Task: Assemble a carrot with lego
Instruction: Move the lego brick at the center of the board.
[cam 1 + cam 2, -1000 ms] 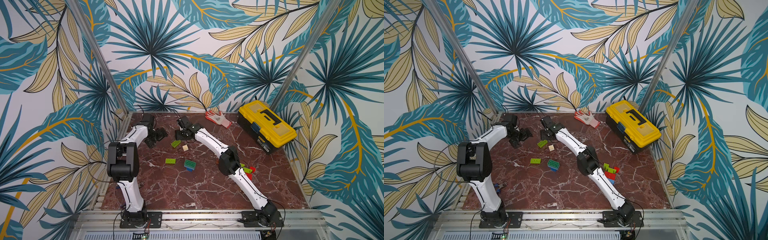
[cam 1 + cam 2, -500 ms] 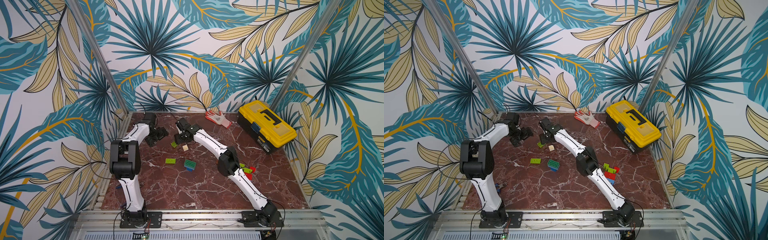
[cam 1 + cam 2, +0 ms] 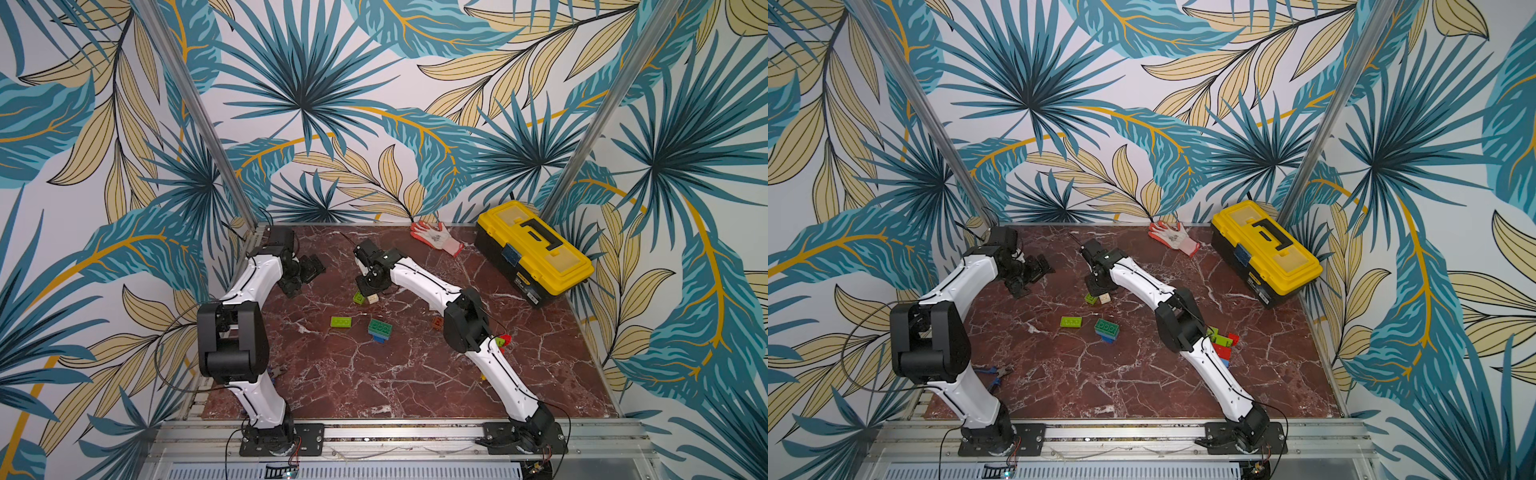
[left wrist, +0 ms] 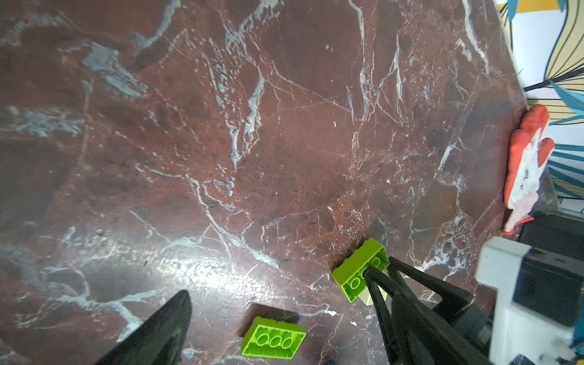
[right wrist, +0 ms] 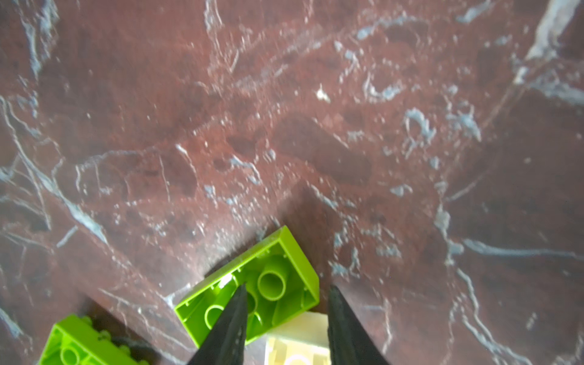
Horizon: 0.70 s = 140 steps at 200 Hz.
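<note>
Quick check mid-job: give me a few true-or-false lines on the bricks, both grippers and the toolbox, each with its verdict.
1. The lime brick at the right gripper lies hollow side up. True.
2. The left gripper holds a brick. False: it is open, with nothing between its fingers.
3. The yellow toolbox has its lid open. False: the lid is closed.
4. A dark green brick sits on a blue brick mid-table. True.
5. The cream brick lies across the table from the lime brick. False: it lies right beside it.
</note>
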Each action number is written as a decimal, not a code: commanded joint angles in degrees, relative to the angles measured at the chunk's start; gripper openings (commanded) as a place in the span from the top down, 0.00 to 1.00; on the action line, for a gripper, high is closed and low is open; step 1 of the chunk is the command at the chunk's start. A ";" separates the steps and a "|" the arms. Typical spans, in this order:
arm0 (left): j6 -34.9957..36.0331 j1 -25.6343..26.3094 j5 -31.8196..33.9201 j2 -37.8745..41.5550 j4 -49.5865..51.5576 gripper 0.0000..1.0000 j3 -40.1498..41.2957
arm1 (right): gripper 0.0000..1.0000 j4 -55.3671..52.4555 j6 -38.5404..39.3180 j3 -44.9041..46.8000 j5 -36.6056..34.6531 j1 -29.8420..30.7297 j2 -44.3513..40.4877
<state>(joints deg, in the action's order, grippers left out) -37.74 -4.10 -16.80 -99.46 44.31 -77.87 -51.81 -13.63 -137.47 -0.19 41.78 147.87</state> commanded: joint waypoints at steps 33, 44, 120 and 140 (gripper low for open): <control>2.66 -1.25 -3.03 3.51 0.25 0.01 3.27 | 0.59 -4.63 7.07 17.40 -5.91 -0.74 -9.53; 2.84 -1.27 -3.30 3.69 0.26 0.01 3.63 | 0.58 -3.92 7.76 21.94 -6.74 -1.50 -11.80; 3.58 -1.26 -3.62 3.59 0.22 0.01 4.26 | 0.58 1.10 9.81 37.26 -12.22 -9.02 -20.43; 3.80 -1.25 -3.41 3.41 0.22 0.01 4.27 | 0.57 2.05 10.80 36.86 -10.92 -9.30 -21.50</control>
<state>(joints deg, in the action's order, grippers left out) -35.11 -5.04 -20.12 -97.06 44.42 -74.06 -49.45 -5.17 -101.82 -9.45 32.60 125.71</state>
